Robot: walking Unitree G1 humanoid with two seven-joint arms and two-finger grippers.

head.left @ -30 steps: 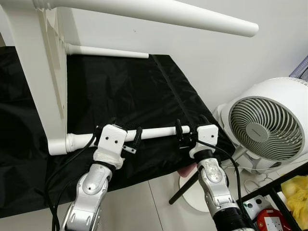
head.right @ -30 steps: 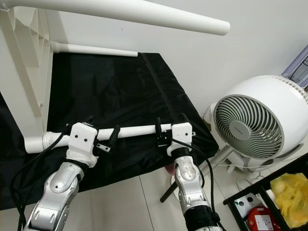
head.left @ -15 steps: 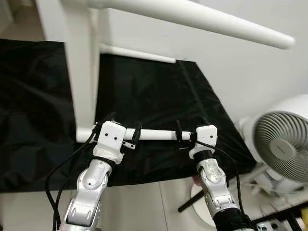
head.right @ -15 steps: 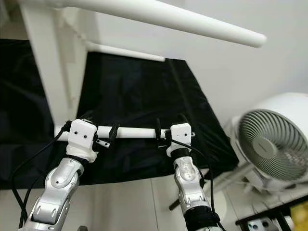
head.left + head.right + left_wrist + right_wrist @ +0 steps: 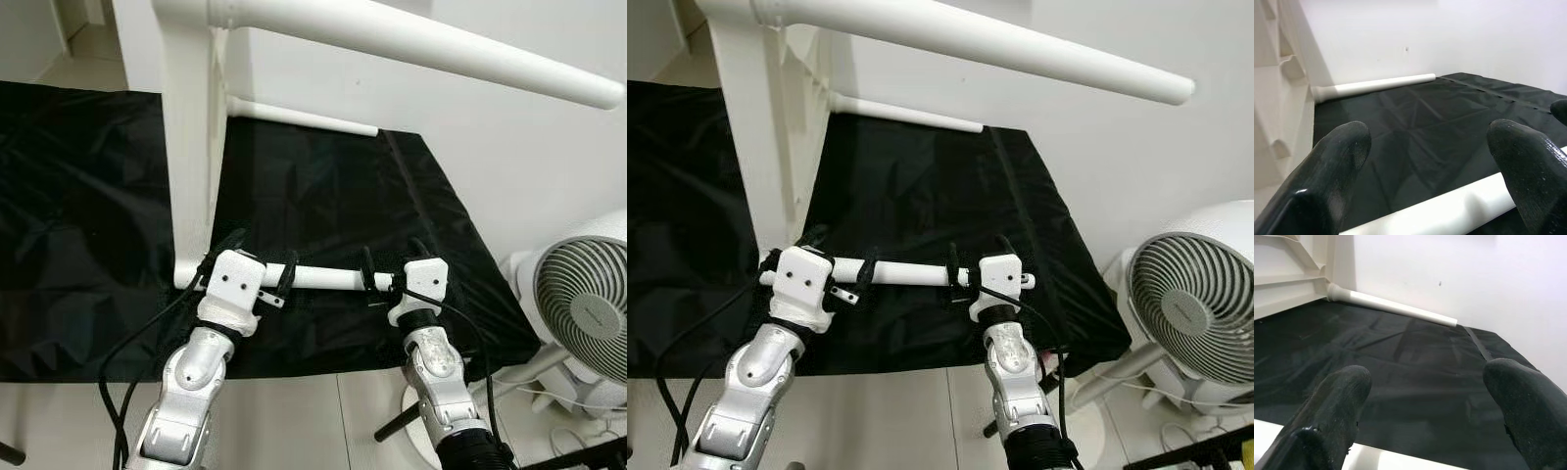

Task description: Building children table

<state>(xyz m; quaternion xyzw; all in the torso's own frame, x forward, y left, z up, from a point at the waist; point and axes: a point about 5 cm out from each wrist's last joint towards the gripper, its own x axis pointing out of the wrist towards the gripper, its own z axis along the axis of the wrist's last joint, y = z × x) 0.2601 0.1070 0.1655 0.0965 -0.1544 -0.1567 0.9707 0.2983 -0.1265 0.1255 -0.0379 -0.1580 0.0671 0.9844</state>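
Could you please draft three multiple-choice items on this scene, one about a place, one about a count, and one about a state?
1. Where does the fan stand?
A. On the black sheet
B. On the floor to the robot's right
C. Behind the table top

2. How many white legs are visible on the table?
A. One
B. Three
C. Five

3. How does the table top stand?
A. Flat on the sheet
B. On its edge
C. Upside down on the fan

Key: 1 B, it stands off the black sheet at the right; 2 B, near leg, far leg, upper leg; 3 B, its legs stick out sideways, the left pincer and right pincer at the near one.
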